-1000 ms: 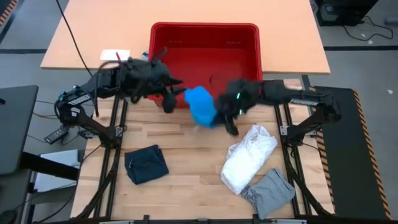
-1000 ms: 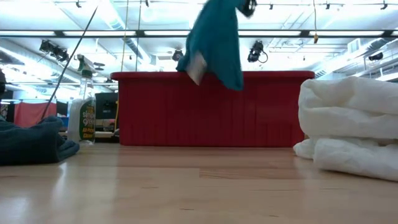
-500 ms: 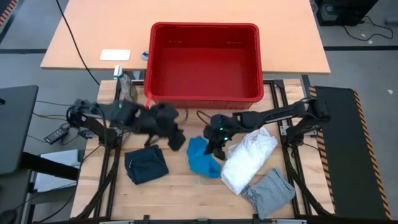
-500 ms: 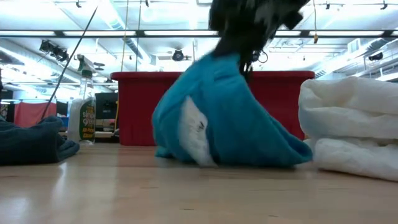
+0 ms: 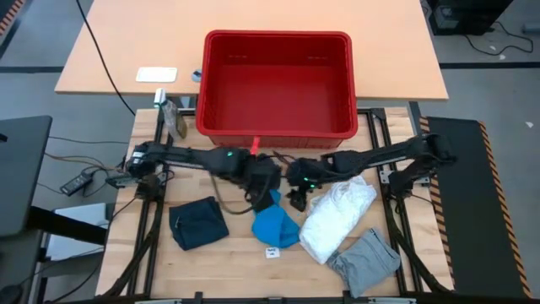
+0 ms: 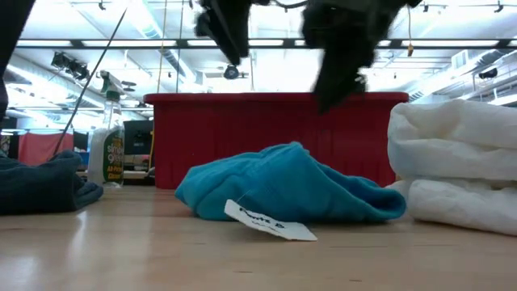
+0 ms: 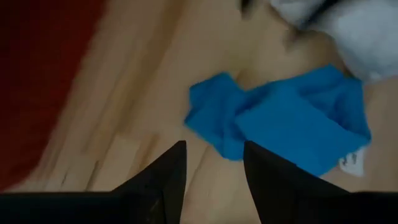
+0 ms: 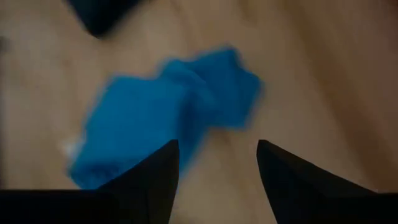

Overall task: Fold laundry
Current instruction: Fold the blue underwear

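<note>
— Four cloth pieces lie on the wooden table (image 5: 228,262). Where exactly?

— The blue cloth (image 5: 276,225) sits crumpled at the middle, a white tag (image 6: 260,219) at its edge. The navy piece (image 5: 197,223) is to its left, the white crinkly piece (image 5: 338,214) just right, the grey piece (image 5: 364,260) beyond.

— And the grippers?

— The left gripper (image 5: 267,187) and right gripper (image 5: 297,191) both hover over the blue cloth with fingers spread, holding nothing, in front of the red basket (image 5: 277,131).

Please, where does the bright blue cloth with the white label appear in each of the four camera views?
High view: the crumpled bright blue cloth lies at lower centre, on the wooden table.
Low view: centre, on the tabletop.
Left wrist view: centre right.
Right wrist view: centre left.
Shared landmark: the crinkly white cloth bundle beside it, at the low view's right edge.
</note>
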Robot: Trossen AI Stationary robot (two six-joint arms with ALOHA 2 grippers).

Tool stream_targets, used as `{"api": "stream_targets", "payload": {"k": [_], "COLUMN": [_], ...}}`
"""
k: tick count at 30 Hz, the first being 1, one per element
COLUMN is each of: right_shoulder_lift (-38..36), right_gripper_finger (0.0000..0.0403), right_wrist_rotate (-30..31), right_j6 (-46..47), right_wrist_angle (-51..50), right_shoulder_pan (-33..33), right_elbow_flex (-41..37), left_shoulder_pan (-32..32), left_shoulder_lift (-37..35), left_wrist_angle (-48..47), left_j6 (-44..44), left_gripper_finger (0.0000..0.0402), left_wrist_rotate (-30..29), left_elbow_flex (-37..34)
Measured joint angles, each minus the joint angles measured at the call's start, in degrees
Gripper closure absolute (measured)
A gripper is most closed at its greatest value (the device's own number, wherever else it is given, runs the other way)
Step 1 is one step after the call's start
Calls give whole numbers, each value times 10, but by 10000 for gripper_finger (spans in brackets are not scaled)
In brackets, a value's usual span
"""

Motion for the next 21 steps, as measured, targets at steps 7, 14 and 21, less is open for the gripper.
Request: {"api": "stream_targets", "payload": {"k": [7,14,21], "right_shoulder_lift": [-114,-187,-207], "right_gripper_finger": [199,215,229], "right_wrist_rotate": [45,28,58], "right_j6": [51,204,311], "right_wrist_angle": [-93,-72,9], "right_shoulder_pan": [50,95,131], "right_elbow_flex": [-63,-164,-199], "left_shoulder_pan": [63,92,98], "left_shoulder_lift": [50,107,155], "left_wrist_angle": [149,180,196], "left_j6": [274,437,482], "left_gripper_finger": [239,239,239], "left_wrist_rotate": [219,316,394], "left_elbow_flex": [-27,-69,-78]}}
